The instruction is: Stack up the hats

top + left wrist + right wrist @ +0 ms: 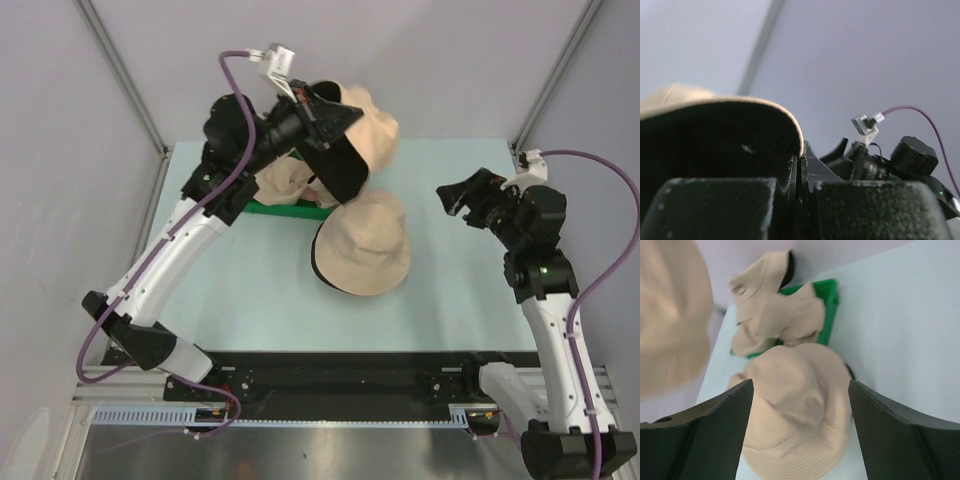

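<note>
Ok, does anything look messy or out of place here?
The hats in the green tray lie crumpled in a heap, not stacked. The lone hat on the table sits neatly crown up; the left end effector grips another hat by its brim.

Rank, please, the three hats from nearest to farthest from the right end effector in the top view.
1. Hat on the table, centre, left of the right end effector.
2. Lifted hat, in the left end effector, at the back.
3. Crumpled hat on the green tray, far left.
</note>
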